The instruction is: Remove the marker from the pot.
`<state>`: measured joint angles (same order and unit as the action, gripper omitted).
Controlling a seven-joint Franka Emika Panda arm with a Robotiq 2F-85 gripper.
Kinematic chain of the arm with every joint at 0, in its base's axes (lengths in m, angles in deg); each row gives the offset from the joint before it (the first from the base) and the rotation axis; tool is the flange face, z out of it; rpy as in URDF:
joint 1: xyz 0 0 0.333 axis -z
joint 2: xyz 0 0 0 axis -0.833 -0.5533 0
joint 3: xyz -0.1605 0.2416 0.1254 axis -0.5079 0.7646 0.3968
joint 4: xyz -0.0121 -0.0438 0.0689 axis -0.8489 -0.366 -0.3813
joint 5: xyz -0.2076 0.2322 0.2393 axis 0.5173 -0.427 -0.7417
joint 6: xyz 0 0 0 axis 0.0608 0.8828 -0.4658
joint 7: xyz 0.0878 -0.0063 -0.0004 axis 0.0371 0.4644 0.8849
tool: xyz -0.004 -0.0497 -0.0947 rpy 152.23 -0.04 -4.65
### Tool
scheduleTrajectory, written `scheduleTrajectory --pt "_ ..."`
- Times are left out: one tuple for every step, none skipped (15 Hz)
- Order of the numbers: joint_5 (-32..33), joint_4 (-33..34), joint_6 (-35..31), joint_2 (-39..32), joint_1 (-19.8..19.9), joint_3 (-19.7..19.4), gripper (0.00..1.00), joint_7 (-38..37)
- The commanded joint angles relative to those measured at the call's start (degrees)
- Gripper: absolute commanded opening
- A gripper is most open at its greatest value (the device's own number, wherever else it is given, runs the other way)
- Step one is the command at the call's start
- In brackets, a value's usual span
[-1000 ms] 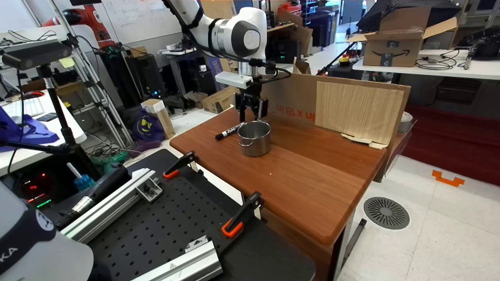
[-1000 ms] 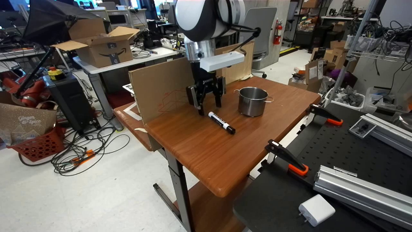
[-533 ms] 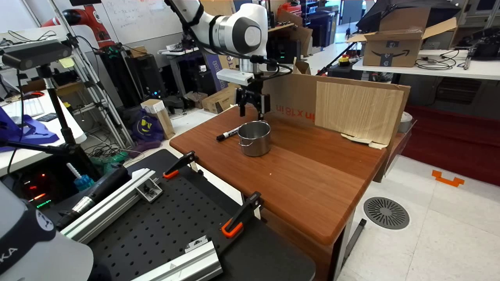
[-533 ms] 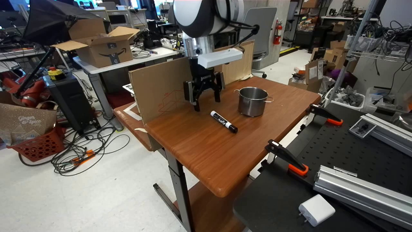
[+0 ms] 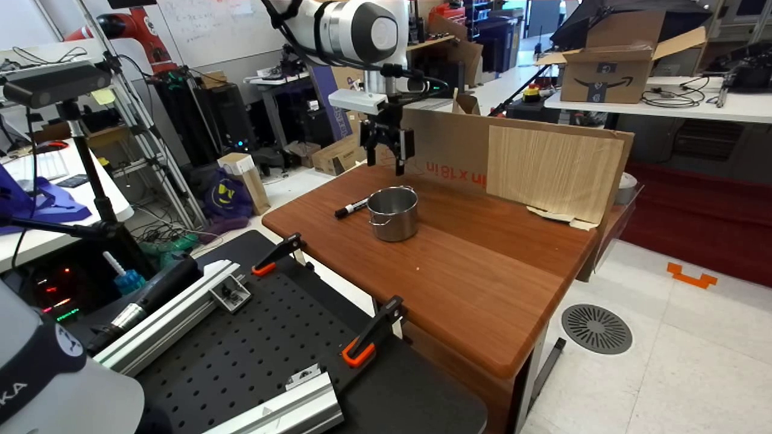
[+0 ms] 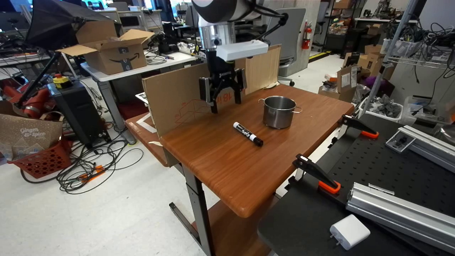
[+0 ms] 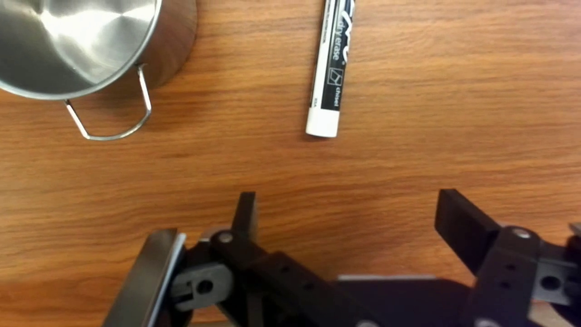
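Note:
The marker (image 6: 248,134), white and black with a dark cap, lies flat on the brown table beside the pot, not in it. In an exterior view the marker (image 5: 351,207) is partly hidden behind the pot (image 5: 395,220). The small grey metal pot (image 6: 279,113) stands upright with wire handles; the inside that shows in the wrist view (image 7: 86,41) holds nothing visible. My gripper (image 6: 226,106) is open and empty above the table, on the cardboard side of the marker. In the wrist view the fingers (image 7: 347,200) are wide apart, and the marker's white end (image 7: 322,122) lies ahead of them, apart.
A cardboard sheet (image 6: 177,96) stands upright along the table's far edge, close behind my gripper. A wood-grain panel (image 5: 552,172) leans on it. Black clamps (image 6: 316,172) with orange pads sit at the near table edge, by a black perforated board (image 5: 253,349).
My gripper has risen and moved slightly back towards the cardboard, its fingers a little wider apart. The marker has shifted slightly towards the pot's side. The pot has not moved.

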<state>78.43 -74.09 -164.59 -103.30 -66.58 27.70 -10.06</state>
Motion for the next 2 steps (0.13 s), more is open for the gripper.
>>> scheduleTrajectory --pt "0.0 0.1 0.1 -0.2 0.0 0.0 1.00 0.0" --pt "0.0 0.2 0.1 -0.2 0.0 0.0 1.00 0.0"
